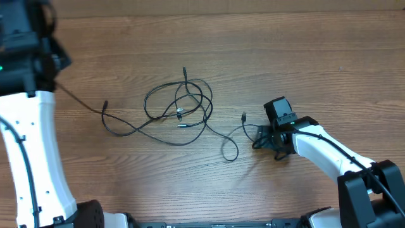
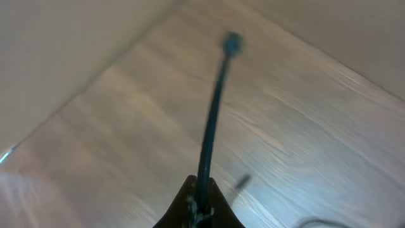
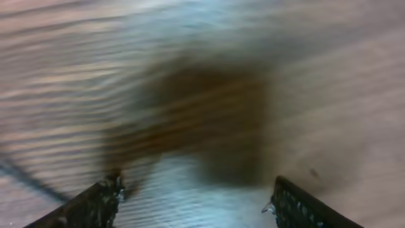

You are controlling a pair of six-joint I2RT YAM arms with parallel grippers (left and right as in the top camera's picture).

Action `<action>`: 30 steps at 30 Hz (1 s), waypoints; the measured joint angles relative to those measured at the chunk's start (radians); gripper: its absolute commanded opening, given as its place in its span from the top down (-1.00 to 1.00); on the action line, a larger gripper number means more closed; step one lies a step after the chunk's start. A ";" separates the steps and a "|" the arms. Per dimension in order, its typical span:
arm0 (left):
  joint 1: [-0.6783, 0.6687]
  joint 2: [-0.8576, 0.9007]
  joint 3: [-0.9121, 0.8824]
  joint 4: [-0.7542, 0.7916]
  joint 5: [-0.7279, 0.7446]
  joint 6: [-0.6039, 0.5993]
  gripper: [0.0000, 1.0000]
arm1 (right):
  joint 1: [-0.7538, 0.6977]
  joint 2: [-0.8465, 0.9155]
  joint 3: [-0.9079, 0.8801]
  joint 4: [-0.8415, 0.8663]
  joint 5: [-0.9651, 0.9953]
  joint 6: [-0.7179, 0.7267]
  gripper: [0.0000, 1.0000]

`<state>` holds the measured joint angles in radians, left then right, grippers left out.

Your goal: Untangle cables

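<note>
Cables (image 1: 179,109) are seen as thin black cords, looped over each other in a loose knot near the centre of the table (image 1: 297,50), w/ small plug ends sticking out. One strand is stretched toward the far-left corner; another is curled toward the right edge. Left end effector (image 2: 199,193) is pressed together, pinching a cord w/ a blurred plug tip. Right end effector (image 3: 196,196) is held low over the table, fingers spread, nothing between them, near the right-hand strand.
</note>
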<state>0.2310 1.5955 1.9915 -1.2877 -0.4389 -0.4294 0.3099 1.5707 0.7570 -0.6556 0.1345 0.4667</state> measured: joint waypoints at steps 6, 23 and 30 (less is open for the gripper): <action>0.194 0.000 0.000 -0.033 0.038 -0.066 0.43 | -0.049 0.000 0.000 0.000 0.069 0.134 -0.54; 0.174 0.000 0.000 -0.083 0.537 0.030 -0.93 | -0.095 0.005 -0.001 0.023 0.056 0.196 -0.63; 0.047 0.000 0.000 -0.105 0.586 0.071 -0.99 | -0.095 0.005 -0.001 0.023 0.052 0.196 -0.62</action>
<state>0.2775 1.5955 1.9915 -1.3930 0.1471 -0.3588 0.2153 1.5757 0.7559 -0.6331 0.1867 0.6628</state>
